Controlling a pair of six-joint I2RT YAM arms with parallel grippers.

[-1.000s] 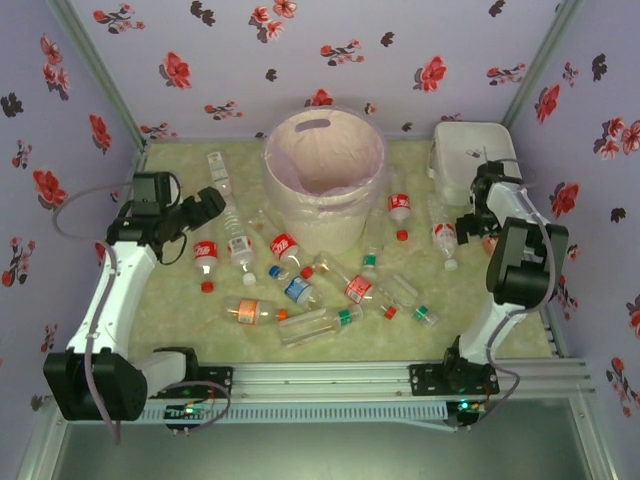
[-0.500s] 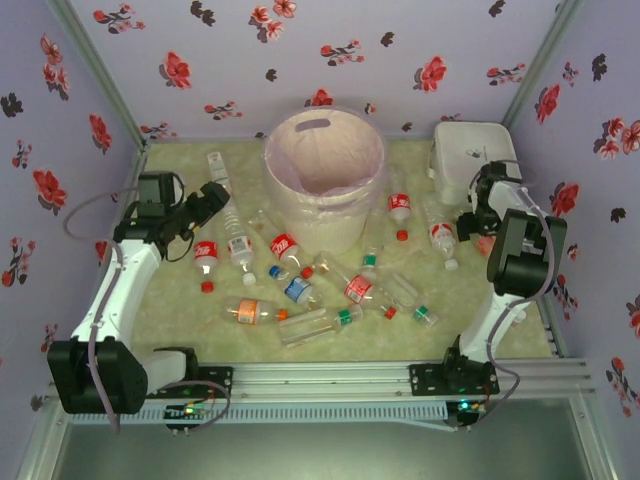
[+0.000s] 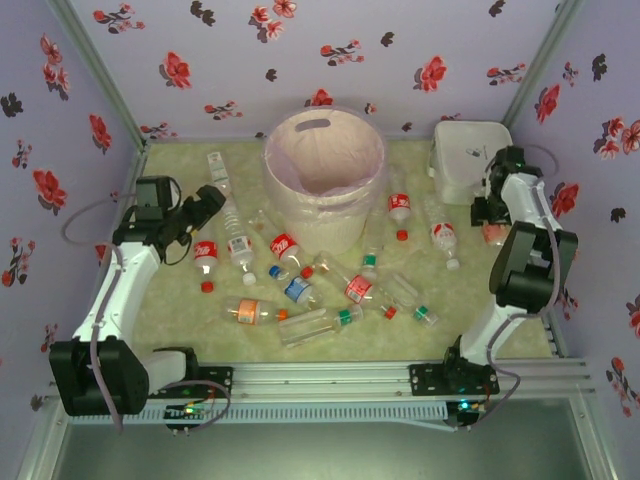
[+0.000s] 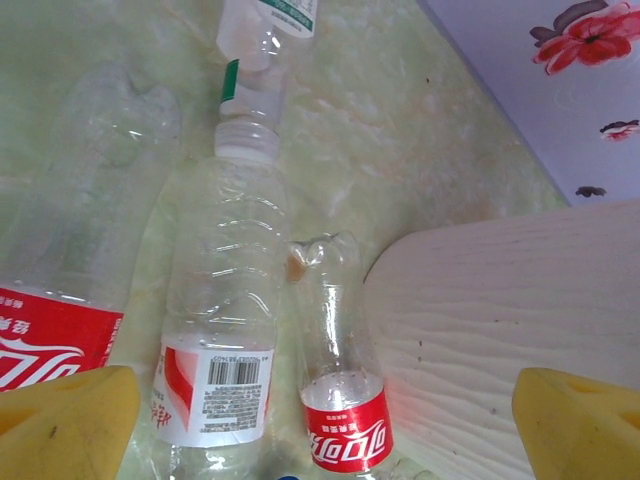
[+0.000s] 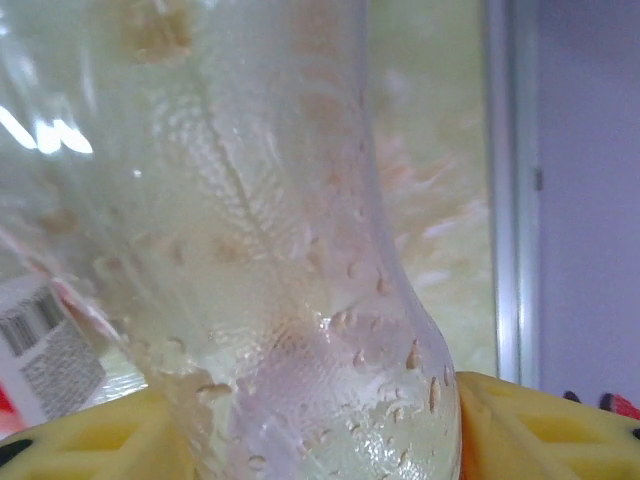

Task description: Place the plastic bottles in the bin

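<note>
One clear bottle (image 5: 300, 330) between right jaws, touching both

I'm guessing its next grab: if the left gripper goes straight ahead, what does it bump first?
Probably the small red-labelled bottle, centred ahead of the left gripper, though depth is unclear.

My left arm (image 3: 118, 295) leans up from its base and folds at the elbow, carrying the left gripper (image 3: 208, 203) out ahead and angled down, jaws spread wide, its yellow pads (image 4: 70, 415) at either edge of the wrist view. My right arm (image 3: 525, 255) stands taller, doubled back at the elbow, wrist turned so the right gripper (image 3: 490, 215) points steeply downward. Its pads press both sides of a clear bottle (image 5: 300, 250) standing between them.
</note>
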